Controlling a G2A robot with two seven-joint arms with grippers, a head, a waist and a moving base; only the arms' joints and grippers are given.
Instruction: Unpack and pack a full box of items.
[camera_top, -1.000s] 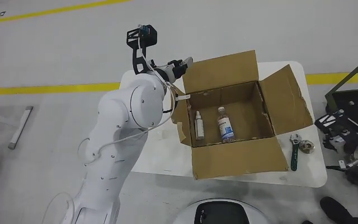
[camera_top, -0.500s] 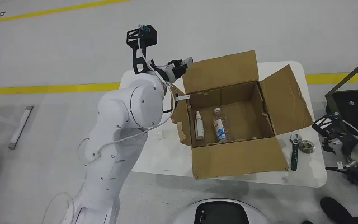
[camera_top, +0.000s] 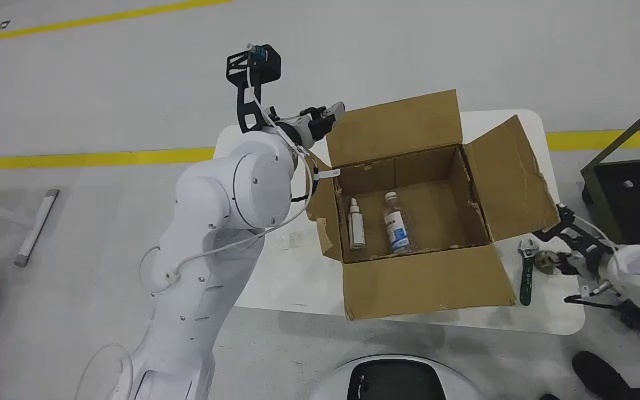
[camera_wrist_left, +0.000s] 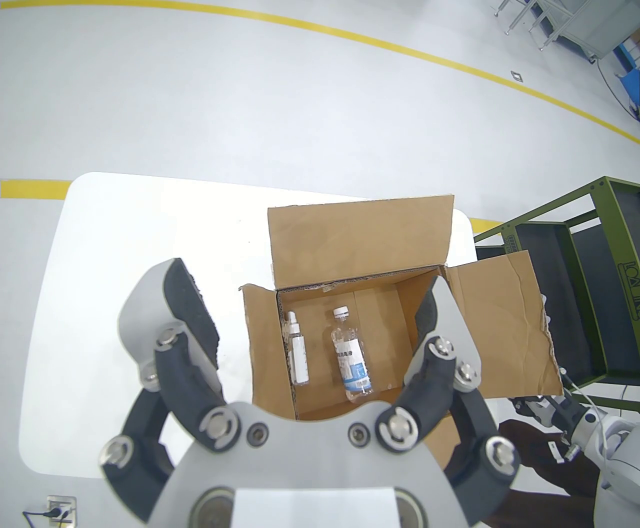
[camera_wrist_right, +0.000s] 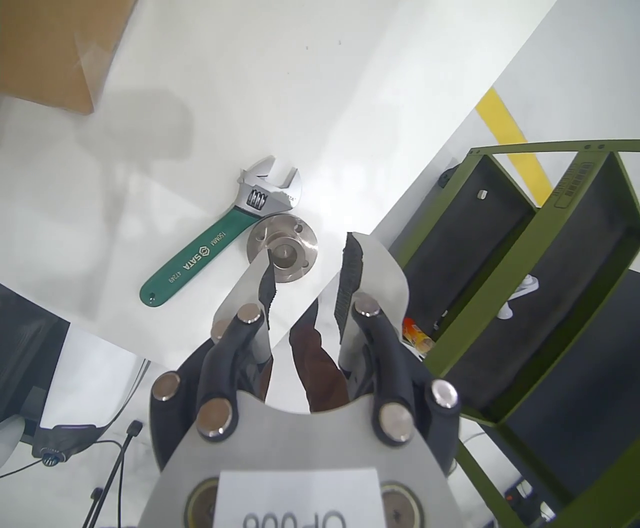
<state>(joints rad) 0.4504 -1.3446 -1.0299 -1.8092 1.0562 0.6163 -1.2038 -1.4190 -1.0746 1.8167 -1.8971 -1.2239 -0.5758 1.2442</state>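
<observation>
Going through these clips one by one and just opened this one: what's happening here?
A two-armed robot is at a table with an open cardboard box on it. A spray bottle and a clear bottle lie inside the box. The left gripper is open and empty, raised near the box. The right gripper, also open and empty, hangs by the table edge over a round metal flange, which lies beside a green-handled wrench outside the box.
</observation>
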